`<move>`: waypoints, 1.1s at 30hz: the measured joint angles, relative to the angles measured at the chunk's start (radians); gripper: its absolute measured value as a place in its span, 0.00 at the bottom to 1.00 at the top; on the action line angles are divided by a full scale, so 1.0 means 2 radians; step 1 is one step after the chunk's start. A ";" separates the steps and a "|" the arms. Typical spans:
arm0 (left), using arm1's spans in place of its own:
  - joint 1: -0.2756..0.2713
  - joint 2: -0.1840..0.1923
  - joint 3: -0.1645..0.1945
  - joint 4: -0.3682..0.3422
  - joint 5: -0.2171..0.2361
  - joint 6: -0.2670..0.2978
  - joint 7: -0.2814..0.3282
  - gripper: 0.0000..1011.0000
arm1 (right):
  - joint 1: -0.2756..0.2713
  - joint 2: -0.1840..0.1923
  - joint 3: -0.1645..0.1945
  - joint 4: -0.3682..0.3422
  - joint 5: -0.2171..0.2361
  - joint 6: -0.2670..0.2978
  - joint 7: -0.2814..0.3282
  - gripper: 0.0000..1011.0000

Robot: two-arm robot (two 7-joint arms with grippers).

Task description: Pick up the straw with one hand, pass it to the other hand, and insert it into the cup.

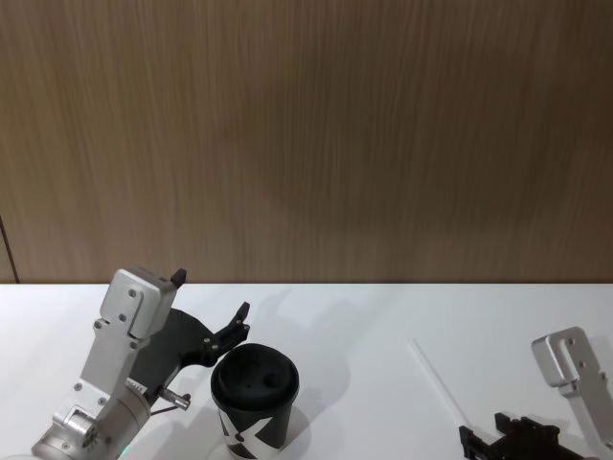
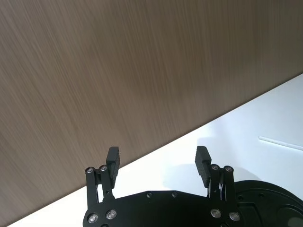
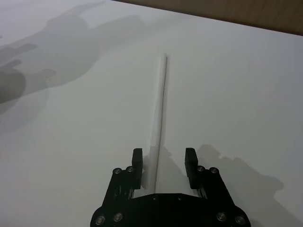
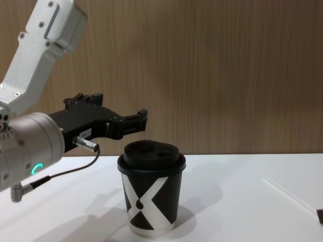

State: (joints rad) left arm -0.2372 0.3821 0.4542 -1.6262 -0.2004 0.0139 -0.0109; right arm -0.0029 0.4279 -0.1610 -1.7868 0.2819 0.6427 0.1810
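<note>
The thin white straw (image 3: pixel 162 94) lies flat on the white table (image 1: pixel 364 326), right of the cup, and shows in the head view as the straw (image 1: pixel 436 381). My right gripper (image 3: pixel 164 158) is open and low over the straw's near end, one finger on each side and neither touching it; it sits at the lower right (image 1: pixel 484 433). The black cup (image 1: pixel 254 393) with a white X and a domed lid stands upright (image 4: pixel 151 196). My left gripper (image 1: pixel 209 297) is open and empty, hovering just behind and left of the lid (image 4: pixel 139 120), (image 2: pixel 157 158).
A brown wood-grain wall (image 1: pixel 306 134) runs along the table's far edge. A thin cable (image 4: pixel 65 171) hangs under the left wrist beside the cup. Bare table surface lies between the cup and the straw.
</note>
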 joint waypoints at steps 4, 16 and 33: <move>0.000 0.000 0.000 0.000 0.000 0.000 0.000 0.99 | -0.002 0.000 -0.002 0.000 0.001 0.001 0.006 0.47; 0.000 0.000 0.000 0.000 0.000 0.000 0.000 0.99 | -0.006 0.001 -0.010 0.000 0.002 0.001 0.025 0.10; 0.000 0.000 0.000 0.000 0.000 0.000 0.000 0.99 | -0.010 -0.009 -0.010 0.001 -0.004 -0.008 0.029 0.01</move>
State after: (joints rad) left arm -0.2371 0.3821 0.4542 -1.6262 -0.2004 0.0139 -0.0110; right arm -0.0220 0.4104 -0.1806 -1.7844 0.2737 0.6272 0.2392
